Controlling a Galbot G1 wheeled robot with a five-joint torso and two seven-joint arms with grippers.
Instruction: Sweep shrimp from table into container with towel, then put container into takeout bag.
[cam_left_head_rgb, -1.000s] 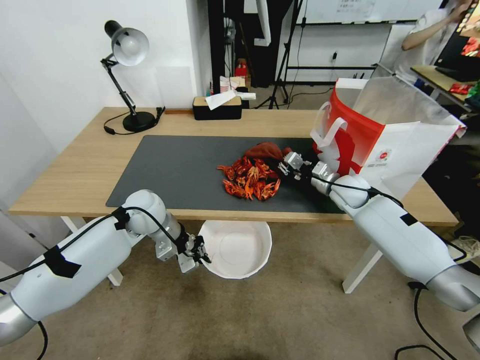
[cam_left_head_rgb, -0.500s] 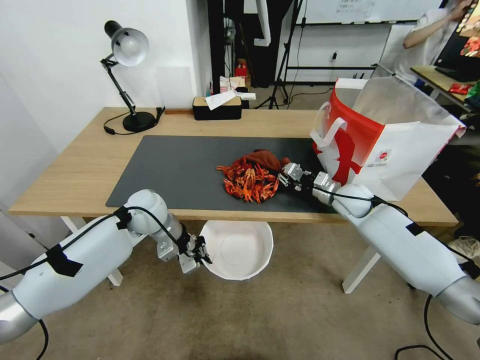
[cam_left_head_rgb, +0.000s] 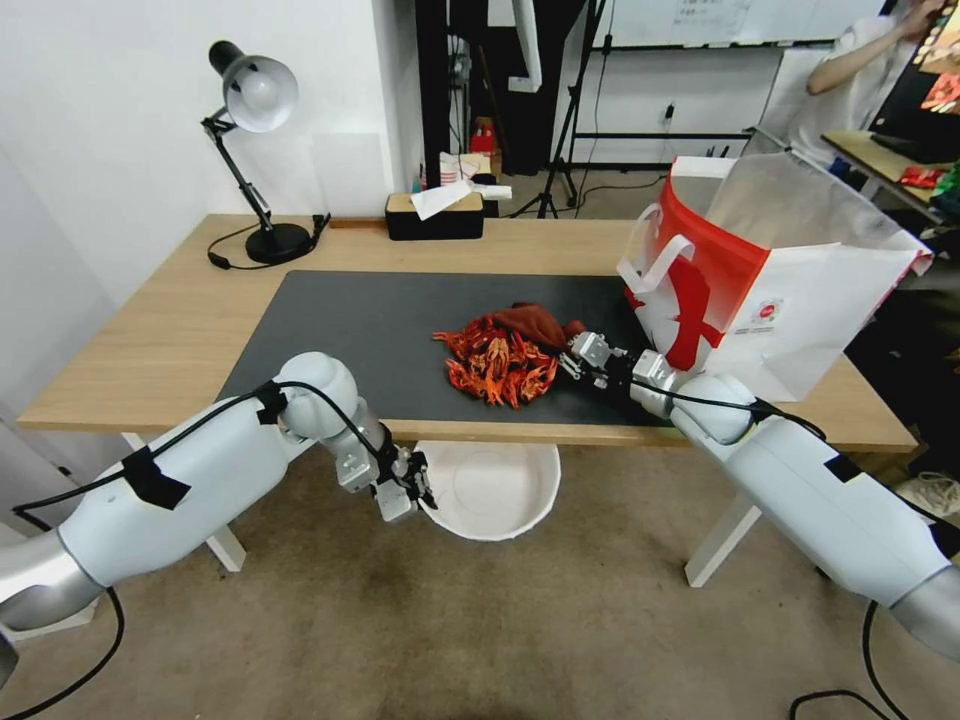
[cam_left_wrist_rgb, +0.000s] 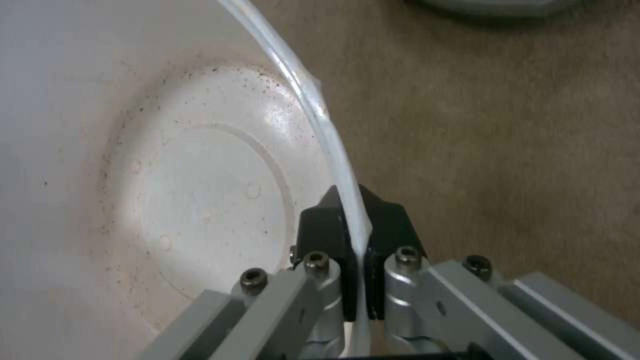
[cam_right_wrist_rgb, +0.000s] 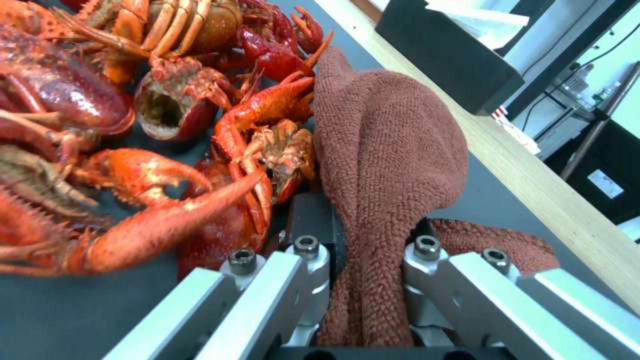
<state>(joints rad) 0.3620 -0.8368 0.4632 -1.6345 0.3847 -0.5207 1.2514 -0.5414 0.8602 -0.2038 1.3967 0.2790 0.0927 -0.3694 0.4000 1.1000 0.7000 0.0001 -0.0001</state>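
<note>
Left claw, right claw clamped.

Beyond the bench you have a plain white wall on your left, with a grey desk lamp standing before it on a black round base. The floor is brownish carpet, mottled in places. Farther back stand dark tripod legs, and at the right edge what looks like a second desk.

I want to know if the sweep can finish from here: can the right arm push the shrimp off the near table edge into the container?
Probably yes. The right gripper holds the towel against the shrimp, with bare mat toward the edge, and the left gripper holds the container just below.
</note>
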